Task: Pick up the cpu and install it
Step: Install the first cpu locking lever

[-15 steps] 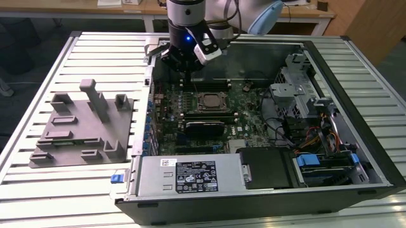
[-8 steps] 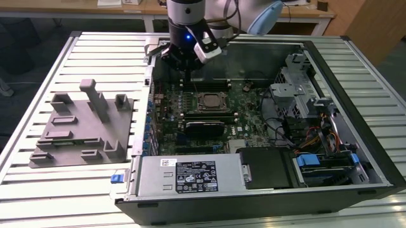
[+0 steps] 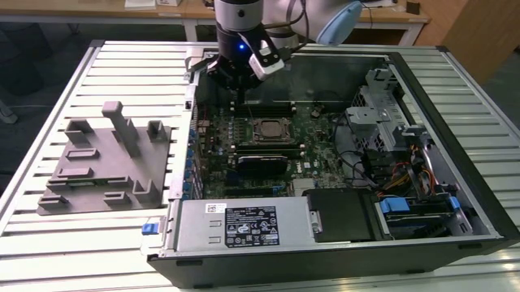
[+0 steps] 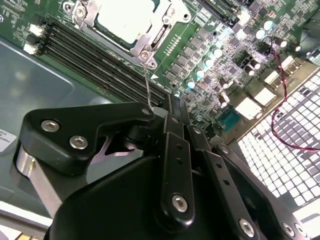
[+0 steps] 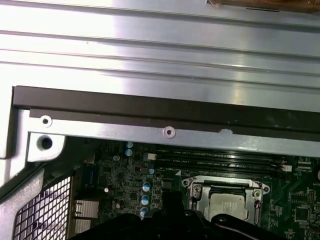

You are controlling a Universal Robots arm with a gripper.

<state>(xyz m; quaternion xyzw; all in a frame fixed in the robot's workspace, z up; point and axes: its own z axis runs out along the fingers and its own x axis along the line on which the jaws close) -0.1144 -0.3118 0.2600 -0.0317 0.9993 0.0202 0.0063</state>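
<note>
The cpu (image 3: 268,129) lies flat inside the dark metal-framed socket (image 3: 286,141) on the motherboard, near the middle of the open computer case. Its pale silver top shows in both wrist views (image 4: 125,20) (image 5: 227,205). My gripper (image 3: 242,94) hangs over the memory slots beside the socket, toward the case's far wall and apart from the cpu. In the second wrist view its black fingers meet at my gripper's tip (image 4: 172,104) and look shut. The socket's thin wire lever (image 4: 148,85) stands up and reaches that tip. The lever is not pinched there.
A large grey plastic tray (image 3: 89,182) with upright posts lies on the slatted table at the exterior view's left. The case's rim (image 5: 170,131), drive cage (image 3: 382,109), power supply (image 3: 243,225) and cables surround the motherboard.
</note>
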